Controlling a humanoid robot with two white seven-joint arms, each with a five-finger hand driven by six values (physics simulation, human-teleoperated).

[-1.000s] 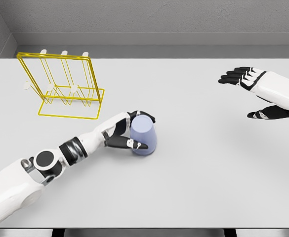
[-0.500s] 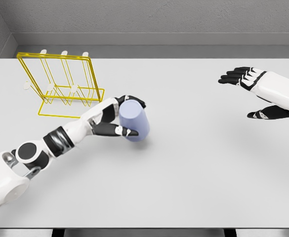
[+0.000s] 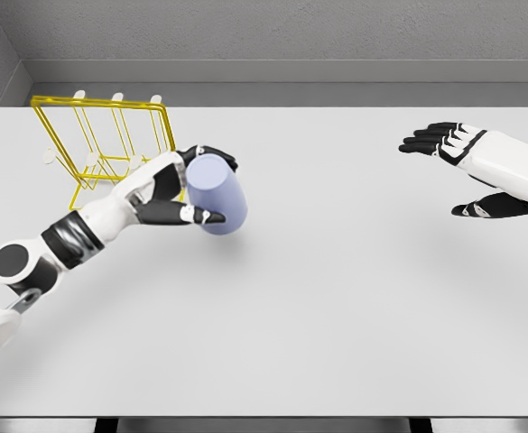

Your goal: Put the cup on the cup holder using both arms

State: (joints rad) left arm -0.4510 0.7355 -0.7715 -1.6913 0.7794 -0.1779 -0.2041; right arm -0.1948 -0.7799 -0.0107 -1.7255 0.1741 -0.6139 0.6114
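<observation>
A simulated robot test cell, not a lived-in room: a plain pale-grey bench (image 3: pixel 336 316) with a dark front edge fills the view, backed at 12 o'clock by a bare, textured grey wall (image 3: pixel 273 32) and a low grey ledge. Flat, even lighting, soft shadows and unmarked surfaces mark it as a rendered laboratory workspace.

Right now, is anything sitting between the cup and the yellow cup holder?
Nothing visible does. The left hand grips the cup right beside the cup holder, with only the hand's own fingers between them.
</observation>
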